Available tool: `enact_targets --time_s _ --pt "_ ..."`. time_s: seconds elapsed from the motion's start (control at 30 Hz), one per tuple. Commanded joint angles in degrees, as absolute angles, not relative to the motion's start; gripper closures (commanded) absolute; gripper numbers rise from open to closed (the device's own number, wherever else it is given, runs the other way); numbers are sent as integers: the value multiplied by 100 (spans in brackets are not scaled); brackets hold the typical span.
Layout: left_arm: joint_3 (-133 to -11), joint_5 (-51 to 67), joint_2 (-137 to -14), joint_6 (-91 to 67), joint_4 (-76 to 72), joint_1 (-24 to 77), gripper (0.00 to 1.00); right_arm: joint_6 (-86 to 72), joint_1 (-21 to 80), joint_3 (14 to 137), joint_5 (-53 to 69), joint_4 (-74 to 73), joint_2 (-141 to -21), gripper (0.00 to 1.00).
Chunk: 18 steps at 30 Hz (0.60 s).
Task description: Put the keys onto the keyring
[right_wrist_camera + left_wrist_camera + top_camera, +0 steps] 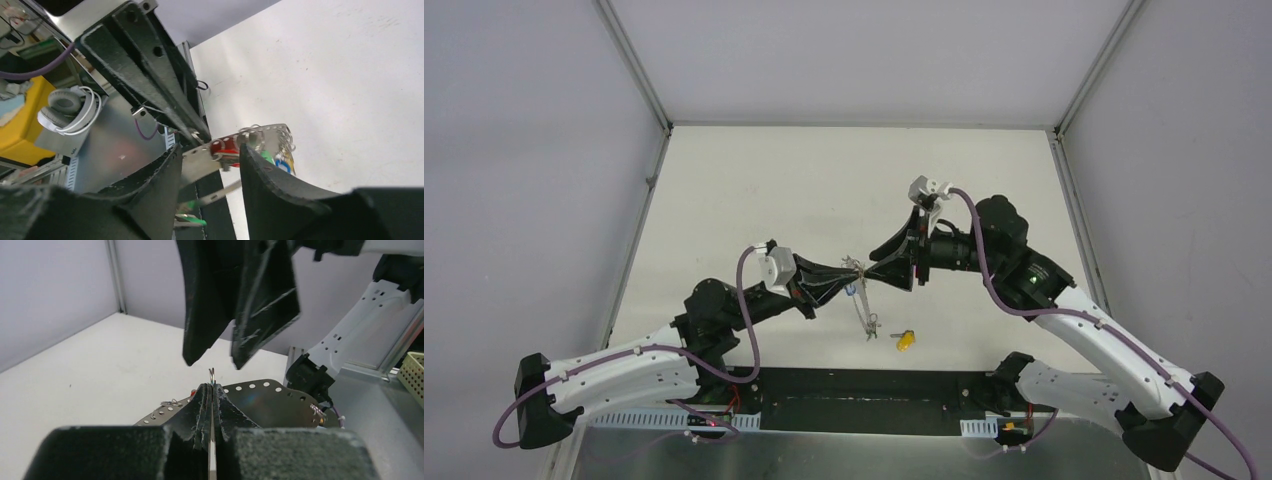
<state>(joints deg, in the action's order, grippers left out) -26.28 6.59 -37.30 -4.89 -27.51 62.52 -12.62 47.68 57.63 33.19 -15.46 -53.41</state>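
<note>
So, the left gripper (212, 388) was clamped completely shut, its two fingers pinching the thin edge of the keyring (260, 396), a flat grey metal band punched with a row of little holes. It held the hoop up off the table (754, 190), and in the top view most of the loop hung down below the fingertips. The right gripper (210, 150) faced it nose to nose from the other side, jaws roughly half apart, with the perforated band running through the gap between them. Honestly couldn't tell whether either finger touched the metal, but it wasn't squeezing anything. Bunched against the band just past those fingers were a few keys: a red-headed key (227, 146) nearest and a green-headed key (270, 158) beside it, plus some small wire rings. A yellow-headed key (906, 340) lay loose on the table, just right of the hanging hoop's low end. Further out, the right wrist view caught white headphones (70, 106) sitting beside something yellow.
</note>
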Motion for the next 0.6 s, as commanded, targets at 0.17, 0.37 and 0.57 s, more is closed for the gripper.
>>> enact_targets --time_s 0.17,0.37,0.57 --pt "-2346 1240 -3575 -359 -4477 6218 100 -2394 4166 5077 4967 997 -5089 65" --pt "-2225 1209 -3607 -482 -4843 6220 100 -2635 4162 4914 5314 1684 -5121 65" --pt "-2144 1308 -3699 -563 -5245 6217 100 -2781 4167 4898 5516 1932 -5270 63"
